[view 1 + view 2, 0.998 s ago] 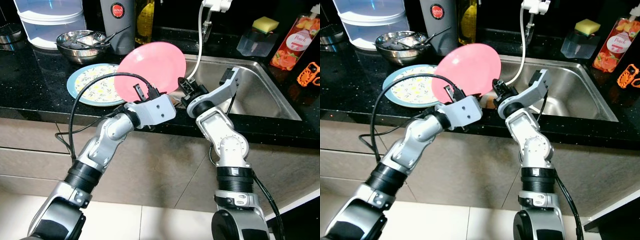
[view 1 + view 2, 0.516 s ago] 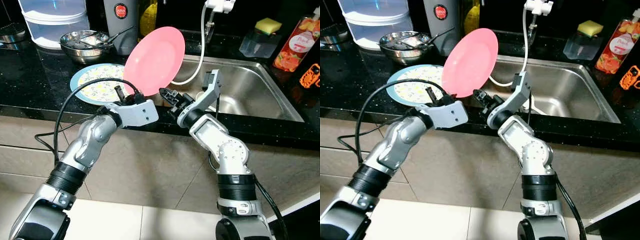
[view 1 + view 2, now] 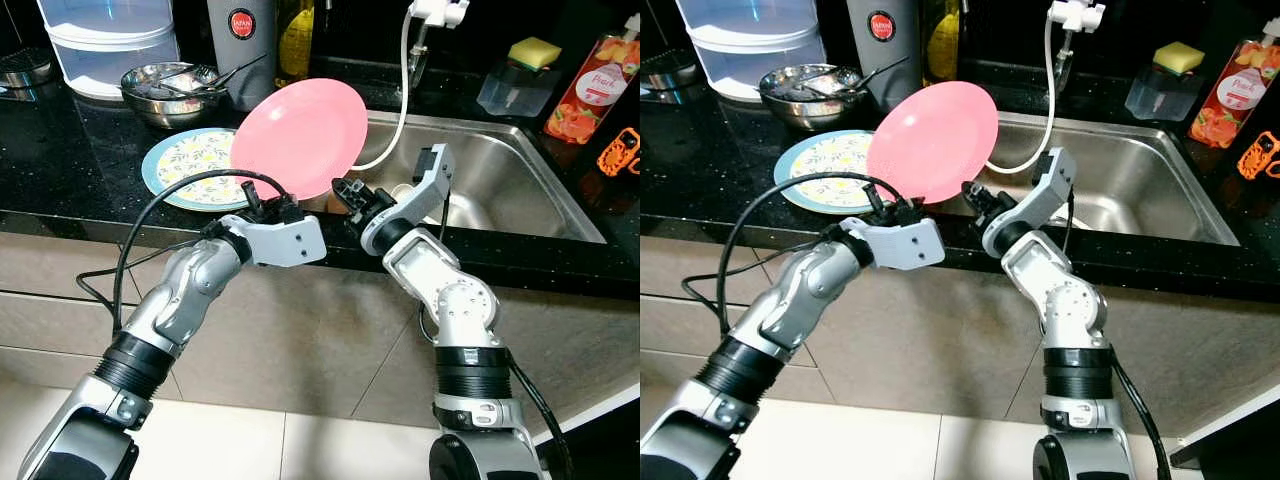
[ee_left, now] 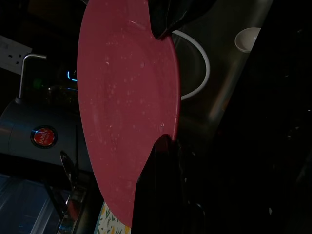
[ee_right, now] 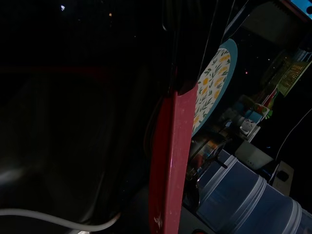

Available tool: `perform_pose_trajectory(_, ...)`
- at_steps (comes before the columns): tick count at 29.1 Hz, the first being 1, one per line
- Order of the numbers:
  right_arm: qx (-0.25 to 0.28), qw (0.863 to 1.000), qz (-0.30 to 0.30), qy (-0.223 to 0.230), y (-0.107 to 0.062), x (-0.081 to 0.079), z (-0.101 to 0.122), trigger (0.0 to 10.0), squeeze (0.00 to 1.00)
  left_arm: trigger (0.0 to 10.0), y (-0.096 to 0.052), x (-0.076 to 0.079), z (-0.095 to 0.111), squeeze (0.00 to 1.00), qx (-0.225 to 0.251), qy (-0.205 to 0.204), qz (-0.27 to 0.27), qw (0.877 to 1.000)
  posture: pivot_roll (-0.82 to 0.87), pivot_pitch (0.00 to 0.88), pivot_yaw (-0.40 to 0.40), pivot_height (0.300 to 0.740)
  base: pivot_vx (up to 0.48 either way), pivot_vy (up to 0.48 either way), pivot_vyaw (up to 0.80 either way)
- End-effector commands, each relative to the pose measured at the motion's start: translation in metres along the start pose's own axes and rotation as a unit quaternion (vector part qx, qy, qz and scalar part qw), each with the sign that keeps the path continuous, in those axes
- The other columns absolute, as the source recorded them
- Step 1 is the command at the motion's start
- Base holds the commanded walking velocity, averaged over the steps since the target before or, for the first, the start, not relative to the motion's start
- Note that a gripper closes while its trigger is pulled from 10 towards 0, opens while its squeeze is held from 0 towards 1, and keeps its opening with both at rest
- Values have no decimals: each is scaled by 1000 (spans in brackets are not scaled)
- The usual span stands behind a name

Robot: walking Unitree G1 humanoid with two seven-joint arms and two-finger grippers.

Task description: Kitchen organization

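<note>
The pink plate (image 3: 300,137) has tipped back from half a second ago, its face now turned more upward and toward the robot, its upper rim leaning toward the sink (image 3: 500,180). Both the left gripper (image 3: 268,203) and the right gripper (image 3: 345,190) have their jaws clamped on its lower rim, above the table's front edge beside the floral plate (image 3: 190,165).

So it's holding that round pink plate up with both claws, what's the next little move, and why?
Probably lower the round pink plate leftward onto the flowered blue-rimmed plate. Left gripper and right gripper both pinch its lower rim, holding it tilted between that plate and the steel sink.
</note>
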State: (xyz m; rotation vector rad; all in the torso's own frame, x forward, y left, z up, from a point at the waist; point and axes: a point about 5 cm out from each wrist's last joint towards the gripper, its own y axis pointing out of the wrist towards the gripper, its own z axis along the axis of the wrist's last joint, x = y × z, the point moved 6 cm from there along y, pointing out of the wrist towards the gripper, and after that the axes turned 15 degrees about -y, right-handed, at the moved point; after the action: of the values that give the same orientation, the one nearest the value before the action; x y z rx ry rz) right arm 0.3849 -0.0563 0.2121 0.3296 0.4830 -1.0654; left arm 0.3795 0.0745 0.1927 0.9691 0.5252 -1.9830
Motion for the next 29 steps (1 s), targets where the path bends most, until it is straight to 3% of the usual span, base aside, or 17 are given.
perform_pose_trajectory(1, -28, 1000, -1, -5, 1, 0, -13, 10000, 0, 0, 3, 10, 19, 0, 38, 2, -19, 999, 181, 0, -78, 740, 0, 0, 0)
perform_pose_trajectory(13, -33, 999, 40, -7, -1, -16, -16, 10000, 0, 0, 5, 1, 16, 0, 35, 13, -4, 999, 178, 0, -76, 740, 0, 0, 0)
perform_pose_trajectory(14, -32, 998, 43, -14, -1, -18, -16, 10000, 404, 0, 5, 1, 16, 0, 36, 14, -4, 999, 178, 0, -76, 740, 0, 0, 0)
perform_pose_trajectory(15, -30, 998, 46, -18, -1, -19, -16, 10000, 404, 0, 5, 1, 16, 0, 36, 14, -5, 999, 178, 0, -76, 740, 0, 0, 0)
perform_pose_trajectory(16, -30, 998, 46, -17, -1, -19, -16, 10000, 1000, 0, 5, 2, 16, 0, 36, 14, -5, 999, 179, 0, -77, 740, 0, 0, 0)
perform_pose_trajectory(21, -31, 998, 49, -12, 0, -19, -16, 10000, 1000, 0, 5, 3, 16, 0, 37, 15, -7, 999, 183, 0, -81, 740, 0, 0, 0)
perform_pose_trajectory(22, -31, 998, 49, -11, 1, -20, -17, 10000, 667, 0, 5, 3, 16, 0, 37, 15, -8, 999, 182, 0, -81, 740, 0, 0, 0)
perform_pose_trajectory(23, -31, 998, 49, -11, 1, -20, -17, 10000, 667, 0, 5, 3, 16, 0, 37, 15, -8, 999, 182, 0, -81, 740, 0, 0, 0)
perform_pose_trajectory(24, -32, 998, 50, -11, 1, -20, -17, 10000, 0, 0, 5, 3, 16, 0, 38, 15, -8, 999, 182, 0, -81, 740, 0, 0, 0)
perform_pose_trajectory(29, -34, 998, 48, -13, 3, -21, -17, 10000, 0, 0, 5, 5, 18, 0, 41, 16, -10, 999, 184, 0, -82, 740, 0, 0, 0)
